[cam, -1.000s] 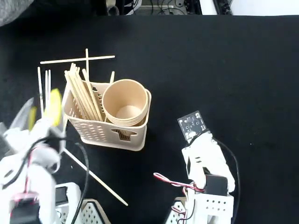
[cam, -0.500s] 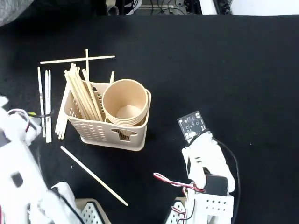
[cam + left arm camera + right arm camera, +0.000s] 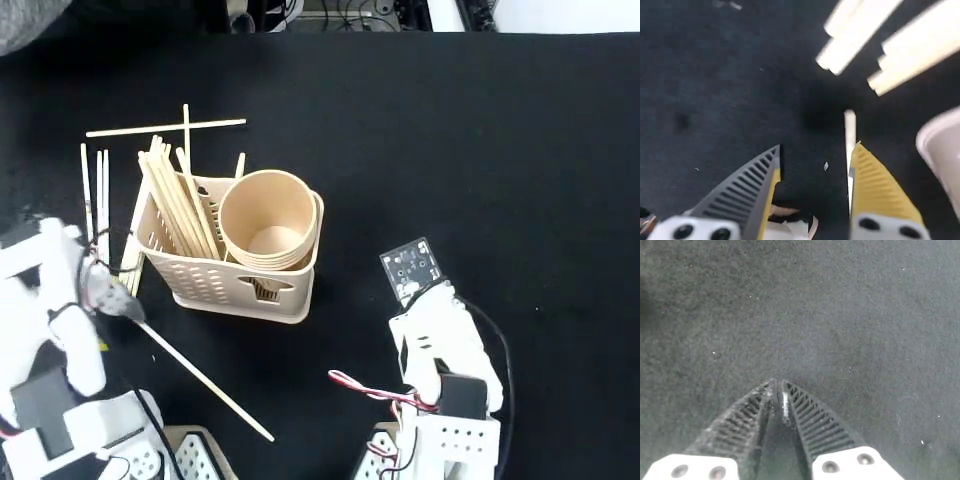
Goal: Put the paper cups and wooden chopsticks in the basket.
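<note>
Left claw (image 3: 817,146) hangs released over a loose chopstick (image 3: 849,131) beside the basket (image 3: 240,285). Right claw (image 3: 778,383) sits clenched above the desk (image 3: 850,310).

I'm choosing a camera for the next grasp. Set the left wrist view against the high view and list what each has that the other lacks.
The left wrist view gives the ribbed inner faces of the left gripper, open, and how close the lone chopstick lies to its yellow finger. The high view gives the basket with its stacked paper cups and chopstick bundle, plus the right arm. Both share the left gripper, that chopstick, other loose chopsticks and the black table.
</note>
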`<state>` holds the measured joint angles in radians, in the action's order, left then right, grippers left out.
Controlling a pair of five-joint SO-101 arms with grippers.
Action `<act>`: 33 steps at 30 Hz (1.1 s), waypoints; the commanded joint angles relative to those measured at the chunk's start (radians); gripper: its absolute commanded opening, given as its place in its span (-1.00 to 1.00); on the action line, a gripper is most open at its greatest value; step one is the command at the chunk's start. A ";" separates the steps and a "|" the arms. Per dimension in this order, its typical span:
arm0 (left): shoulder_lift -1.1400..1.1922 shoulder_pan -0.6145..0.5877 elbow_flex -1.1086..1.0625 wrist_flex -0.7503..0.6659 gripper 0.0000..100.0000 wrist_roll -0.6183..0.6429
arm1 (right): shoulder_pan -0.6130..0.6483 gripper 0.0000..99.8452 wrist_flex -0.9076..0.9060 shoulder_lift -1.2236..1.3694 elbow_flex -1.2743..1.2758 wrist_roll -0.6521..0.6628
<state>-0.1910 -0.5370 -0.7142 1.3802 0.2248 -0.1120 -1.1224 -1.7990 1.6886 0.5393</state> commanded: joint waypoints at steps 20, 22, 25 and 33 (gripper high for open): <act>0.002 0.124 -0.117 -0.201 -0.91 0.091 | -0.011 -0.97 -0.005 -0.070 -0.002 0.008; 0.002 0.122 -0.111 -0.204 -0.94 0.089 | -0.011 -0.97 -0.005 -0.070 -0.002 0.008; 0.002 0.120 -0.085 -0.189 -0.94 0.086 | -0.011 -0.97 -0.005 -0.070 -0.002 0.008; 0.002 -0.022 0.088 -0.075 -0.94 0.089 | -0.011 -0.97 -0.005 -0.070 -0.002 0.008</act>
<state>-0.1772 -0.5048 -0.7250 1.2666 0.3214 -0.1105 -1.1224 -1.7990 1.6886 0.5393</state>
